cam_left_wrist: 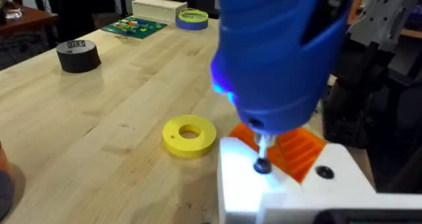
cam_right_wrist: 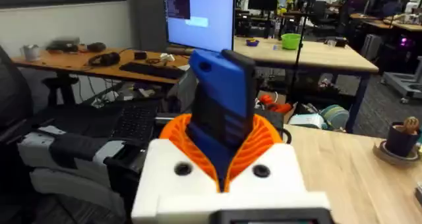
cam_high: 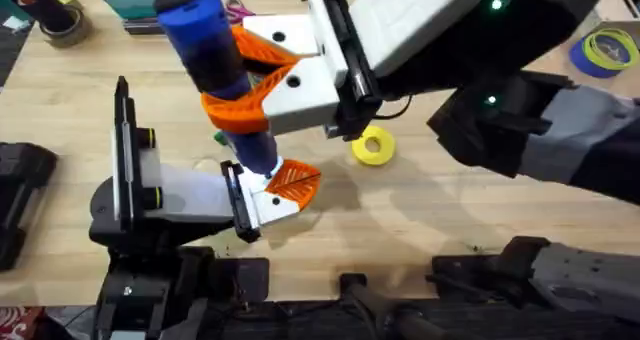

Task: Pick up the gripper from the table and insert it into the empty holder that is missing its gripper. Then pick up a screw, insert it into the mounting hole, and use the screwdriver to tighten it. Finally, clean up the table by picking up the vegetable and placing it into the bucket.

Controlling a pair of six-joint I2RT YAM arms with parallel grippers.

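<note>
Presently the right gripper (cam_high: 262, 78) is clenched on the screwdriver (cam_high: 215, 65), its orange ribbed pads (cam_high: 262, 48) pressing the blue barrel from both sides. From overhead, the screwdriver stands nearly upright over the near centre of the table (cam_high: 420, 215), tip down. Seen from the right wrist, the barrel (cam_right_wrist: 221, 109) rises between the two orange pads, with the white mount blocks (cam_right_wrist: 224, 174) below them.

The left gripper (cam_high: 275, 192) lies low on the table, directly under the screwdriver. Its white holder (cam_high: 272, 204) carries an orange ribbed wedge (cam_high: 295, 180). From the left wrist, the metal tip (cam_left_wrist: 262, 151) points down at a dark screw head (cam_left_wrist: 262, 165) seated in the holder (cam_left_wrist: 241, 178); tip and screw look to be touching, though I cannot be certain. A second dark hole (cam_left_wrist: 324, 172) shows on the adjoining white block. Blue light glows at the screwdriver's nose (cam_left_wrist: 221, 85). Whether the left jaws are released or clenched cannot be told; nothing is seen grasped between them.

A flat yellow ring (cam_high: 373, 146) lies on the table just beyond the left gripper, apart from it. A small green item (cam_high: 218, 137) shows beside the screwdriver barrel, too hidden to identify. A black tape roll (cam_left_wrist: 78, 55) sits well away, and a blue-and-yellow tape roll (cam_high: 604, 50) lies at the far right.
</note>
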